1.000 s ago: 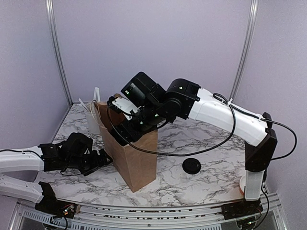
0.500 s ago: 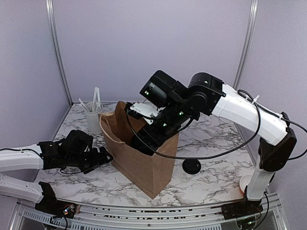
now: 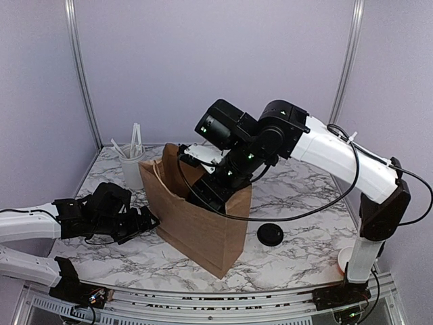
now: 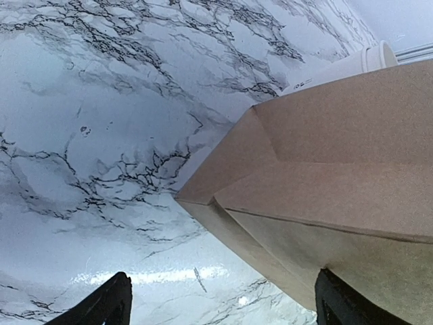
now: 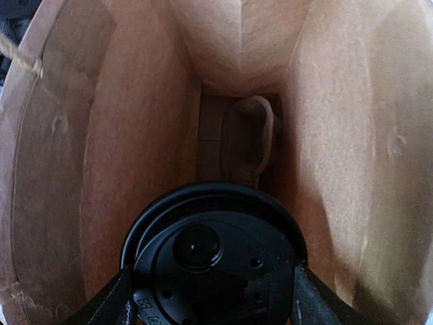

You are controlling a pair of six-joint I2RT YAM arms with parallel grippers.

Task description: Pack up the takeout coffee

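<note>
My right hand [image 5: 212,303], half-spread, clasps the takeout coffee [image 5: 211,252] at lower centre, inside the brown bag [image 5: 338,135]. I judge it light, crushable and spillable, best held just under the lid. My left hand [image 4: 222,303] gapes wide and empty

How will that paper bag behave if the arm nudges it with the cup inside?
Probably light and easily shoved: the bag stands on a smooth marble table, nothing visibly weighing its bottom. Its thin walls, dented in the right wrist view, likely buckle rather than resist. Tall and narrow, it may tip if the cup catches a wall.
</note>
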